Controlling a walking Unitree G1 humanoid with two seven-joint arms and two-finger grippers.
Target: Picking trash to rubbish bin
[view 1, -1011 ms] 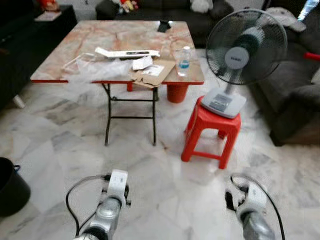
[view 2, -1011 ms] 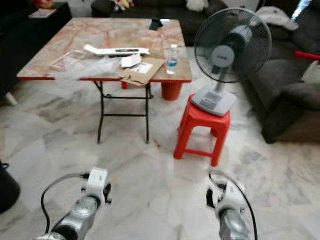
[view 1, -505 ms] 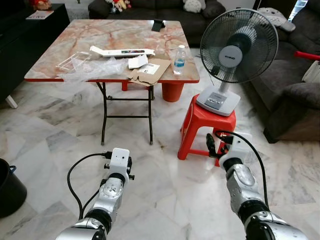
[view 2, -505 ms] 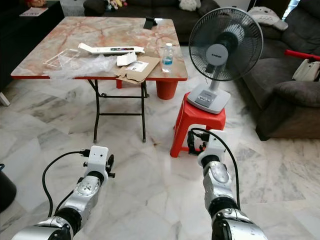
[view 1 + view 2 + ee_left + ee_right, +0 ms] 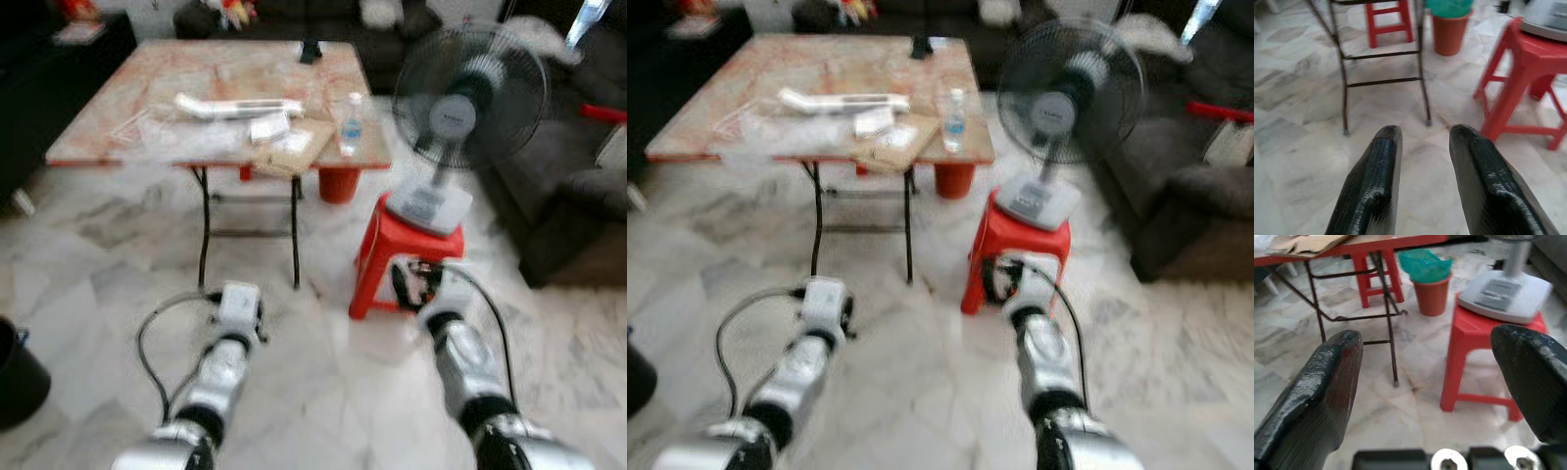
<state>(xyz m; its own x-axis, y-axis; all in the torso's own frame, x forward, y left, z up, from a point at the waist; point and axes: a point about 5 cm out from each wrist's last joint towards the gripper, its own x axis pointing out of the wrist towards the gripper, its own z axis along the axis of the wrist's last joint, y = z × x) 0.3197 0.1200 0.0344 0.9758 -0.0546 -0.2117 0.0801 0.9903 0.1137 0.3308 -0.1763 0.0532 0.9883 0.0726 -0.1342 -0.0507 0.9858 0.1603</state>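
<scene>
The floor (image 5: 323,392) is pale veined marble, and the head views are blurred. A folding table (image 5: 225,73) with a reddish marble-pattern top and thin dark legs stands in the middle of the room, with dark sofas behind it and to its right. On the table lies the trash: crumpled clear plastic wrap (image 5: 181,137) near the front edge, a flat piece of cardboard (image 5: 294,147) overhanging that edge, a small white paper (image 5: 267,125) just behind the cardboard, and a long white strip (image 5: 235,106) lying with its long axis across the table, parallel to the front edge. A water bottle (image 5: 349,122) stands upright near the table's front right corner. Under the table sits an orange bucket lined with a green bag (image 5: 1431,289), beside a small red stool (image 5: 1390,22). Right of the table, a standing fan (image 5: 458,117) rests on a red plastic stool (image 5: 407,255). A black bin (image 5: 20,377) sits on the floor in front of the table, to the left of both arms.

The left gripper (image 5: 1422,142) hangs over the floor in front of the table, its fingers slightly parted and empty. The right gripper (image 5: 1430,357) is in front of the red plastic stool, fingers spread wide, holding nothing.
</scene>
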